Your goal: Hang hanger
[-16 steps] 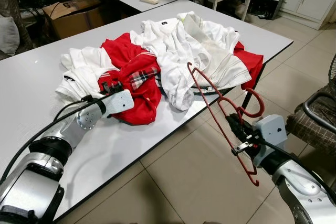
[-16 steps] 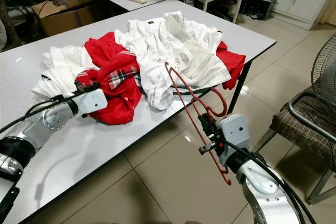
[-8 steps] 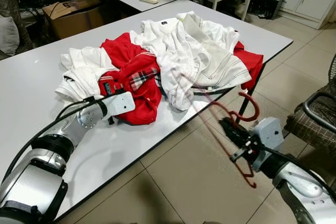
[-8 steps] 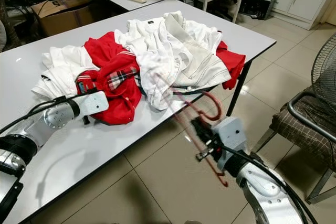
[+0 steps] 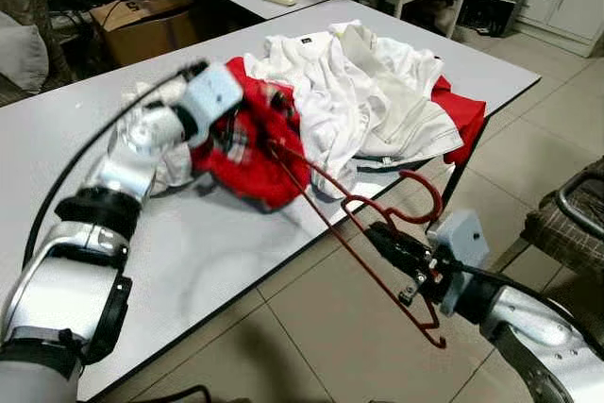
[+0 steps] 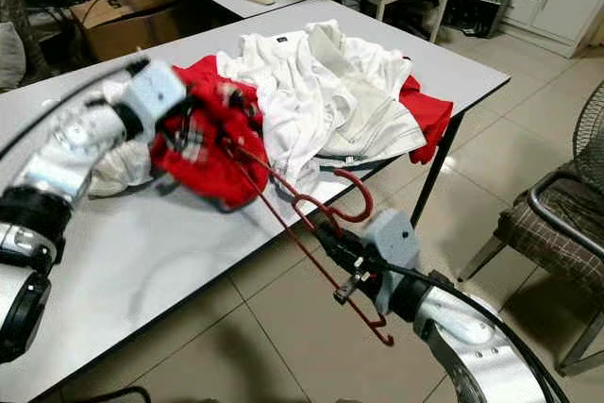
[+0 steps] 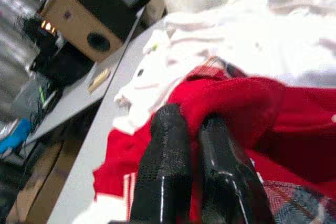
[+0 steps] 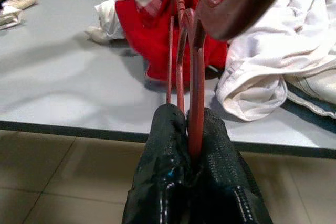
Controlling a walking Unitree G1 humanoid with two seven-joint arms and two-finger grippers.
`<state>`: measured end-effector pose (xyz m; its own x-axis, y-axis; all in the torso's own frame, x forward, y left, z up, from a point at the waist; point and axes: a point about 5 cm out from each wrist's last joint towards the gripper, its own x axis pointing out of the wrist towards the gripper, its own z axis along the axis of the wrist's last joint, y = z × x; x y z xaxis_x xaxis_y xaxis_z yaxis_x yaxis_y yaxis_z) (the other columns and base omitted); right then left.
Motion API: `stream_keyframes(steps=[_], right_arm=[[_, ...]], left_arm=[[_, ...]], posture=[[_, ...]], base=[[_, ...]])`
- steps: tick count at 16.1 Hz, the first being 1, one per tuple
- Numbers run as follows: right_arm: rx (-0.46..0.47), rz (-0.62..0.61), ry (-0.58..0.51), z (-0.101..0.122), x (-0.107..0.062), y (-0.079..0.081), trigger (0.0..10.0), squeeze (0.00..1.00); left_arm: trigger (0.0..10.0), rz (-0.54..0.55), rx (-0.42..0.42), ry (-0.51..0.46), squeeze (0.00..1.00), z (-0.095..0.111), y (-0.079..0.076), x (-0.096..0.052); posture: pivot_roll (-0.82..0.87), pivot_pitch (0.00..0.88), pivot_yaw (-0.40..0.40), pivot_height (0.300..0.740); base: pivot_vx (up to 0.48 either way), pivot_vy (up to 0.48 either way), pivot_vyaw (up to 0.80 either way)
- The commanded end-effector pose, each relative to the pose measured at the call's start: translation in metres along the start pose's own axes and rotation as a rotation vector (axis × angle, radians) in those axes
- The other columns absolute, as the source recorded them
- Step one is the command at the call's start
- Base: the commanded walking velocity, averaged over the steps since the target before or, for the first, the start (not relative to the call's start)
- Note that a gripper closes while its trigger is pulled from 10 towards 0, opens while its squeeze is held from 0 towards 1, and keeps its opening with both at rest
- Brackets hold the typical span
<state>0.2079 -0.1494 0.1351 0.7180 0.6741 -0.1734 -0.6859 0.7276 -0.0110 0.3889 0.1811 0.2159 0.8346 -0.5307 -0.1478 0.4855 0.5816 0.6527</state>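
Partly blurred, left tool pinches red garment; right tool clamps hanger

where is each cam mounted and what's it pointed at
Head, both eyes: down at the table of clothes; both silver arms show.
Left wrist: along the left gripper, shut on the red garment.
Right wrist: along the right gripper, shut on the red hanger.
All views share the red garment.

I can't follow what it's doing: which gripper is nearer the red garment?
Left. The left gripper is shut on the red garment, lifting it off the table. The right gripper holds the hanger past the table's edge.
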Motion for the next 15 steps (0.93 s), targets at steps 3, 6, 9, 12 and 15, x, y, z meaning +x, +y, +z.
stream_keyframes(steps=[3, 6, 9, 12, 15], right_arm=[[0.065, -0.02, 0.051, -0.005, 0.011, -0.006, 10.0, 0.0], [0.145, 0.003, 0.102, -0.013, 0.02, -0.007, 10.0, 0.0], [0.206, -0.002, 0.11, -0.016, 0.025, -0.011, 10.0, 0.0], [0.351, -0.059, -0.021, -0.003, 0.029, -0.015, 10.0, 0.0], [0.504, -0.174, -0.128, 0.001, 0.023, -0.023, 10.0, 0.0]], left_arm=[[0.0, -0.046, 0.011, -0.04, 0.0, 0.012, 0.009, -0.008], [0.0, -0.072, 0.015, -0.032, 0.0, 0.013, 0.004, -0.009], [0.0, -0.108, 0.04, -0.021, 0.0, 0.014, 0.0, -0.009], [0.0, -0.153, 0.069, 0.065, 0.0, 0.001, -0.01, -0.015], [0.0, -0.143, 0.089, 0.16, 0.0, -0.014, -0.011, -0.02]], posture=[[-0.14, 0.0, 0.062, 0.74], [-0.14, 0.0, 0.062, 0.74], [-0.13, 0.0, 0.059, 0.74], [-0.14, 0.0, 0.061, 0.74], [-0.14, 0.0, 0.055, 0.74]], base=[[0.0, 0.0, 0.0], [0.0, 0.0, 0.0], [0.0, 0.0, 0.0], [0.0, 0.0, 0.0], [0.0, 0.0, 0.0]])
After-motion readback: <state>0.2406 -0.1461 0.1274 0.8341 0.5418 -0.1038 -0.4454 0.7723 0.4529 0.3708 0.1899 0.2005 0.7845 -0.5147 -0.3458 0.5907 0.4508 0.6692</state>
